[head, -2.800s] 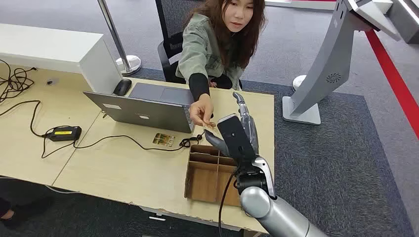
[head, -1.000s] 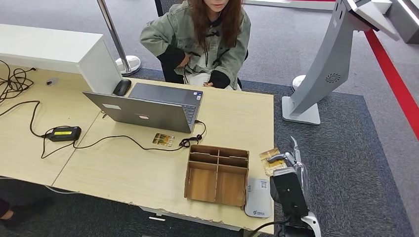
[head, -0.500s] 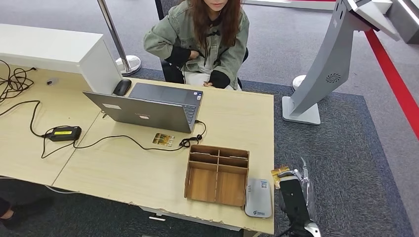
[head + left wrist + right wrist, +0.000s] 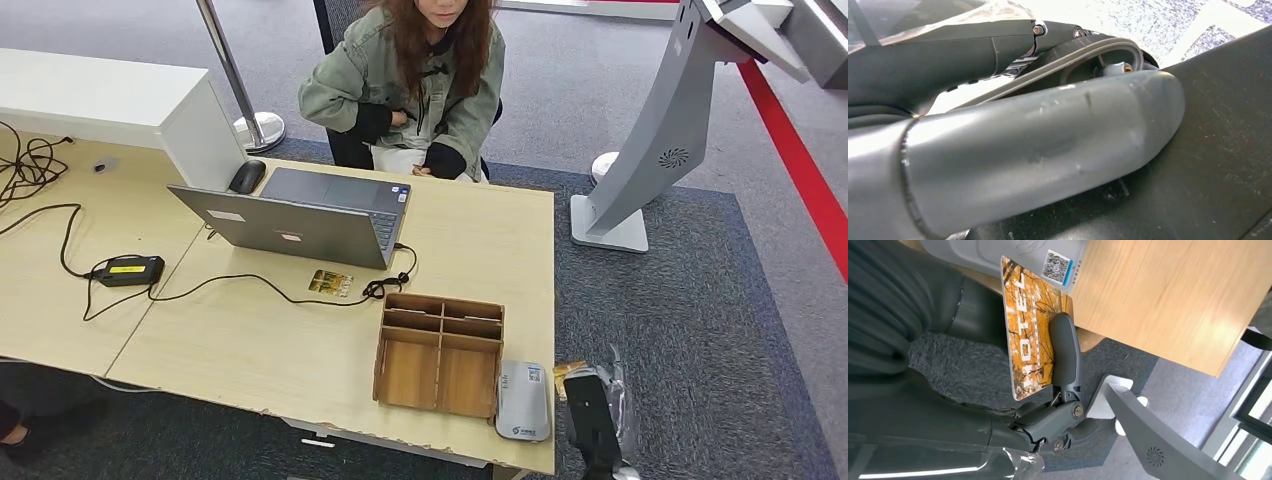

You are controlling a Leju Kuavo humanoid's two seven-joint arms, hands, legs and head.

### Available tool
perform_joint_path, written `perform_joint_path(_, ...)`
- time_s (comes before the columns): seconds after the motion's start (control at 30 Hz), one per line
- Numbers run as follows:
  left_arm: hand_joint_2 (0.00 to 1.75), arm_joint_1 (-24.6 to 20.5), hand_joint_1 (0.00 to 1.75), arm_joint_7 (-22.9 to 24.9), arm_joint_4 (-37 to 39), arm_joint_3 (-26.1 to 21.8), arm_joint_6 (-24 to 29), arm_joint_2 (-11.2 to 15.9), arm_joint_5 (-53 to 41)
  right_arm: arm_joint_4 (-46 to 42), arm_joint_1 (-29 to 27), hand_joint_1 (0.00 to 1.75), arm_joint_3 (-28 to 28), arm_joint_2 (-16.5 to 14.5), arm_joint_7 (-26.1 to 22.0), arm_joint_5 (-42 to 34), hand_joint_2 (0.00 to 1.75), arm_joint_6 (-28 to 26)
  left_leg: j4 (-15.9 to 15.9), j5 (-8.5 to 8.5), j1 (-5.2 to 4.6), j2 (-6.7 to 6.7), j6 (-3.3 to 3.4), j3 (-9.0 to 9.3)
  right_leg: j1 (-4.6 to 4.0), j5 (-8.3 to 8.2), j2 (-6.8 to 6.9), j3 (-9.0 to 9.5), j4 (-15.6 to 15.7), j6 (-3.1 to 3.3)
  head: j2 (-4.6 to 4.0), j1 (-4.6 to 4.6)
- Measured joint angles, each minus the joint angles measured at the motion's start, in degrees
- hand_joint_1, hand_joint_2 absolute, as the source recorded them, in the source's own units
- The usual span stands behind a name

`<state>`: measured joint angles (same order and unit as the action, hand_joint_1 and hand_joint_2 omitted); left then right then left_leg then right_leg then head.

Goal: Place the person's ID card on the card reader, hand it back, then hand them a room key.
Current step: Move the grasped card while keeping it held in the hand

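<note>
Beside table edge, right hand [image 4: 592, 405] pinches hotel card [image 4: 1029, 327] between thumb and fingers [image 4: 1064, 350], near card reader [image 4: 523, 401].

You could read "HOTEL" in white capitals on the orange card [image 4: 1031, 330] that the right hand [image 4: 998, 405] held. The grey card reader [image 4: 1013, 252] carried a small QR code label [image 4: 1057, 267]; its other markings were too small to read.
</note>
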<state>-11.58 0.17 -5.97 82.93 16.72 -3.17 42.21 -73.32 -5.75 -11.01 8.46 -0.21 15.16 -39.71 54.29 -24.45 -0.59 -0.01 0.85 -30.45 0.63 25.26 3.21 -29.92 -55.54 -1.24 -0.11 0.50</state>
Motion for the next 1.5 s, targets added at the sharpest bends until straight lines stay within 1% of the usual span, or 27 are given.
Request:
perform_joint_path(0.43,0.00,0.2,0.00,0.0,0.0,-0.4,0.6,-0.1,0.2,5.0,-0.1,1.75,-0.1,-2.7,-2.3,-2.0,1.75,0.0,0.0,0.00,0.00,0.00,0.00,0.00,0.00,0.00,0.00,0.00,0.0,0.00,0.00,0.00)
perform_joint_path(0.67,0.00,0.2,0.00,0.0,0.0,-0.6,0.8,-0.1,0.2,6.2,0.2,1.75,-0.1,-3.6,-2.7,-2.6,1.75,0.0,0.0,0.00,0.00,0.00,0.00,-0.01,0.00,0.00,0.00,0.00,0.0,0.00,0.00,-0.01)
perform_joint_path(1.27,0.00,0.3,0.00,0.0,0.0,-0.7,0.9,-0.1,0.2,6.4,0.8,1.75,-1.1,-4.1,-2.2,-4.0,1.75,0.0,0.0,0.00,0.00,0.00,0.00,-0.01,0.00,0.00,0.00,0.00,0.0,0.00,0.00,0.01)
perform_joint_path(1.5,0.00,0.3,0.00,0.0,0.0,-0.8,0.9,-0.1,0.1,6.5,1.1,1.75,-1.6,-4.1,-1.1,-2.9,1.75,0.0,0.0,0.00,0.00,0.00,0.00,-0.01,0.00,0.00,0.00,0.01,0.0,0.00,0.00,-0.01)
